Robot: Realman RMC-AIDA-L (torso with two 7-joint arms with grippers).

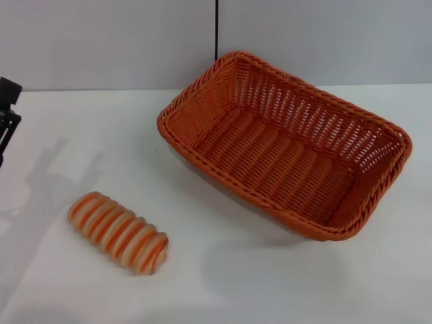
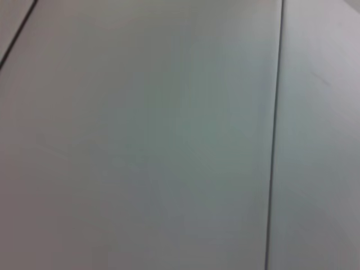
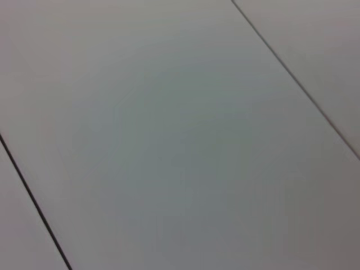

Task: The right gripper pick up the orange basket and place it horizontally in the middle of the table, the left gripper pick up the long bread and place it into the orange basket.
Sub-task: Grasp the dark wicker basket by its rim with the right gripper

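from the head camera i see the white table (image 1: pixel 223 283) filling most of the view, with a grey wall behind it. the orange basket (image 1: pixel 287 145) sits on the right half of the table, toward the back, turned at an angle so its long sides run diagonally from the back centre toward the right. it stands upright on its base and nothing lies inside it. the long bread (image 1: pixel 118 232) lies on the table at the front left, well apart from the basket, also lying diagonally, with its orange stripes running across it. at the far left edge a black piece of the left gripper (image 1: pixel 8 115) pokes into view above the table, away from the bread; so little of it shows that i cannot tell how its claw stands. its shadow falls on the table beside the bread. my right gripper does not appear here.

from the left wrist camera i see only a plain grey panelled surface (image 2: pixel 146 140) crossed by thin dark seams.

from the right wrist camera i see the same kind of grey panelled surface with dark seams, and no claw.
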